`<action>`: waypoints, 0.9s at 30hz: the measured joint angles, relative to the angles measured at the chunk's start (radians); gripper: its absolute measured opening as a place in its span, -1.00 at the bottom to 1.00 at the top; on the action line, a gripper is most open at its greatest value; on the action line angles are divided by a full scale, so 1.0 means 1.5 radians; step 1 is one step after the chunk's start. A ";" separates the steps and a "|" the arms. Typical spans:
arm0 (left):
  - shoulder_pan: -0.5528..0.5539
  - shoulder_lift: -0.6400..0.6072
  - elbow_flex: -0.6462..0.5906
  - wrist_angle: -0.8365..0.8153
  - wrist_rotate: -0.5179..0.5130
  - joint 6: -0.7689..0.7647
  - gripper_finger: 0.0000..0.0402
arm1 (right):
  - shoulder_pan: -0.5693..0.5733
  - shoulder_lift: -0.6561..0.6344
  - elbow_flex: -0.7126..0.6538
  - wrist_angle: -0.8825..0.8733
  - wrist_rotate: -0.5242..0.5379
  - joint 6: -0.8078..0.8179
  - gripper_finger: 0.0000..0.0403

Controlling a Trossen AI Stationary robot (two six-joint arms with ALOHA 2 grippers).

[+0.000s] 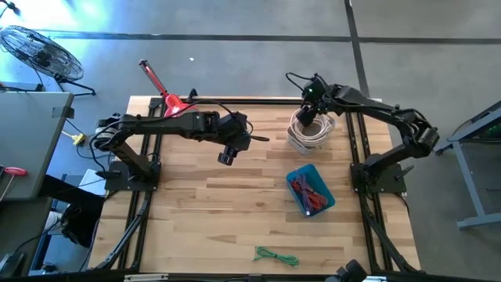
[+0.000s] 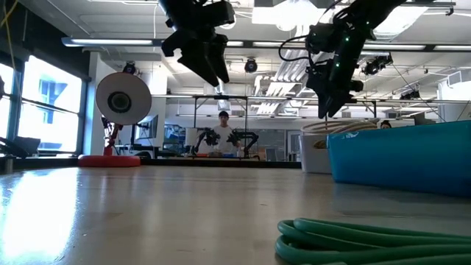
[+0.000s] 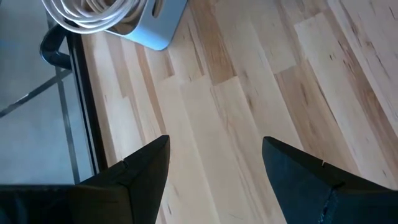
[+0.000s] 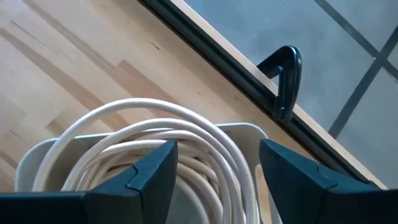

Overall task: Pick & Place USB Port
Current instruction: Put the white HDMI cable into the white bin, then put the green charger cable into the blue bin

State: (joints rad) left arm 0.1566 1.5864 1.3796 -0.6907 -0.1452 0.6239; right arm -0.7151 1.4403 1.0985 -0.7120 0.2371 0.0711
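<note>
A white bin (image 1: 311,131) near the table's far edge holds a coil of white cable (image 4: 149,134). My right gripper (image 4: 217,144) hangs open just above that coil, fingers pointing down, and touches nothing; it also shows in the low view (image 2: 329,103). A blue bin (image 1: 311,189) with red cables sits right of the table's centre. A green cable (image 1: 275,255) lies coiled near the table's near edge. My left gripper (image 3: 215,140) is open above bare wood at mid-table (image 1: 227,155), left of the white bin (image 3: 152,25).
A black frame rail (image 4: 249,81) with a clamp (image 4: 286,78) runs along the far edge just behind the white bin. A red desk lamp stands at the far left corner. Bare wood lies between the bins and the left arm's base.
</note>
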 joint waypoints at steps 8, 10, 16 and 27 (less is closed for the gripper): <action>0.000 0.000 0.000 -0.006 0.003 -0.014 0.24 | -0.003 0.035 0.000 -0.003 0.015 0.004 0.09; 0.000 0.000 0.000 -0.007 0.003 -0.020 0.24 | -0.003 0.052 0.000 -0.011 0.018 0.005 0.09; 0.000 0.000 0.000 -0.016 0.024 -0.023 0.24 | -0.003 0.084 0.000 -0.034 0.035 0.018 0.09; 0.000 0.000 0.000 -0.015 0.038 -0.023 0.24 | 0.026 -0.010 0.000 -0.047 0.007 0.008 0.09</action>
State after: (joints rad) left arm 0.1562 1.5864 1.3796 -0.7136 -0.0883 0.5892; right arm -0.6761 1.4246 1.0981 -0.7825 0.2475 0.0828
